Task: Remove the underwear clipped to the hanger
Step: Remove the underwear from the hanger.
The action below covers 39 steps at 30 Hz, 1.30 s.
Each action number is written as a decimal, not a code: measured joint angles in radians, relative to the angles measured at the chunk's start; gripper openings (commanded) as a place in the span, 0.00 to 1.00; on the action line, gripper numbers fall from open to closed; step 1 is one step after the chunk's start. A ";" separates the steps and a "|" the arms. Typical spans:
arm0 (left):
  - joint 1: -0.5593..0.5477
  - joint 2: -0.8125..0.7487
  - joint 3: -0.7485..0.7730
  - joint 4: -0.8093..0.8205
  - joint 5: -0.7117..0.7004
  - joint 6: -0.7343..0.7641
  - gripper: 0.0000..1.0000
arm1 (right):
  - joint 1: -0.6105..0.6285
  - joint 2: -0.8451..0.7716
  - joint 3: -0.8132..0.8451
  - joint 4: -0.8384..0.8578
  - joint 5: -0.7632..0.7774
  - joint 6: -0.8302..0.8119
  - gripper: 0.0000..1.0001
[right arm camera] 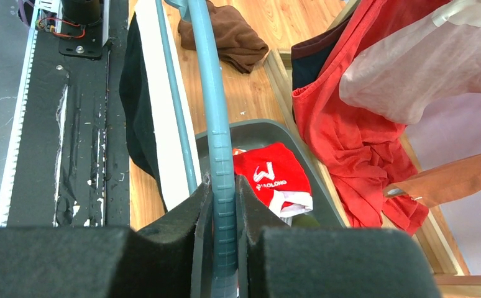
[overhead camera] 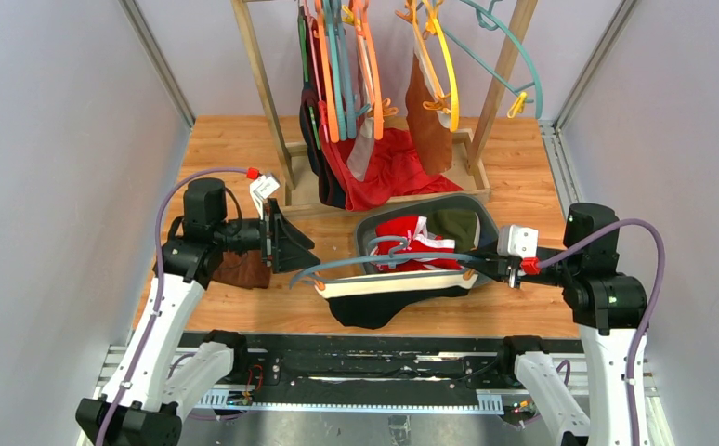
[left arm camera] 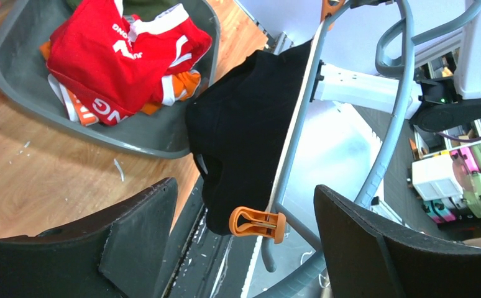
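Top external showed your right gripper [overhead camera: 503, 267] clamped on the blue hanger [overhead camera: 384, 259], holding it level along the near side of the grey bin [overhead camera: 486, 219]. The black briefs [overhead camera: 374, 309] hung from it by their white waistband. Your left gripper [overhead camera: 286, 243] stood with jaws apart at the hanger's left end, facing the orange clip [left arm camera: 258, 223]. You were at the unclipping step. Next, I judged, you needed to close on the cloth beside that clip and pull it free.
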 measured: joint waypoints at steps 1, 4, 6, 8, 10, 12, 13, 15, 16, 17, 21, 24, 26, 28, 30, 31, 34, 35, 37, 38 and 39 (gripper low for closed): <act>0.002 -0.001 -0.005 0.009 0.005 -0.010 0.83 | 0.000 -0.001 -0.003 0.005 0.000 0.000 0.01; 0.009 -0.009 -0.015 0.036 0.015 -0.036 0.82 | 0.000 -0.003 -0.019 0.022 -0.003 -0.002 0.01; 0.013 -0.017 -0.021 0.045 0.016 -0.044 0.81 | 0.000 -0.003 -0.028 0.035 -0.006 -0.002 0.01; 0.016 -0.025 -0.024 0.046 0.013 -0.047 0.80 | 0.000 -0.002 -0.029 0.045 -0.008 -0.002 0.01; 0.016 -0.032 -0.025 0.043 0.011 -0.044 0.80 | 0.000 -0.002 -0.029 0.059 -0.011 -0.002 0.00; 0.017 -0.036 -0.025 0.035 0.010 -0.034 0.79 | 0.000 -0.002 -0.029 0.067 -0.011 -0.002 0.01; 0.018 -0.037 -0.025 0.027 0.008 -0.029 0.79 | 0.000 -0.002 -0.029 0.070 -0.013 -0.002 0.00; 0.019 -0.037 -0.025 0.008 0.002 -0.016 0.79 | 0.000 -0.003 -0.029 0.076 -0.019 -0.003 0.01; 0.019 -0.037 -0.025 -0.002 0.001 -0.010 0.79 | 0.000 -0.005 -0.029 0.078 -0.023 -0.003 0.01; 0.020 -0.037 -0.025 -0.008 0.000 -0.007 0.79 | 0.000 -0.006 -0.029 0.080 -0.026 -0.004 0.01; 0.021 -0.040 -0.025 -0.029 -0.003 -0.001 0.78 | 0.000 -0.019 -0.029 0.079 -0.040 -0.019 0.01; 0.022 -0.041 -0.025 -0.034 -0.001 -0.002 0.75 | 0.000 -0.026 -0.029 0.079 -0.044 -0.035 0.01; 0.023 -0.040 -0.025 -0.036 0.002 -0.005 0.73 | 0.000 -0.028 -0.029 0.079 -0.044 -0.043 0.01; 0.023 -0.041 -0.025 -0.036 0.006 -0.009 0.72 | 0.000 -0.028 -0.029 0.080 -0.043 -0.048 0.01; 0.025 -0.041 -0.025 -0.034 0.013 -0.017 0.71 | 0.000 -0.029 -0.031 0.088 -0.042 -0.048 0.01; 0.027 -0.041 -0.026 -0.031 0.018 -0.023 0.70 | 0.000 -0.029 -0.034 0.097 -0.042 -0.048 0.01; 0.028 -0.043 -0.035 -0.017 0.032 -0.042 0.69 | 0.000 -0.034 -0.046 0.122 -0.040 -0.041 0.01; 0.029 -0.044 -0.041 -0.012 0.035 -0.048 0.68 | 0.000 -0.034 -0.050 0.129 -0.039 -0.037 0.01; 0.029 -0.047 -0.052 -0.005 0.040 -0.059 0.68 | 0.000 -0.034 -0.055 0.140 -0.037 -0.028 0.01; 0.029 -0.048 -0.056 -0.003 0.041 -0.063 0.67 | 0.000 -0.034 -0.057 0.145 -0.037 -0.025 0.01; 0.029 -0.048 -0.058 -0.001 0.042 -0.066 0.65 | 0.000 -0.034 -0.059 0.149 -0.037 -0.023 0.01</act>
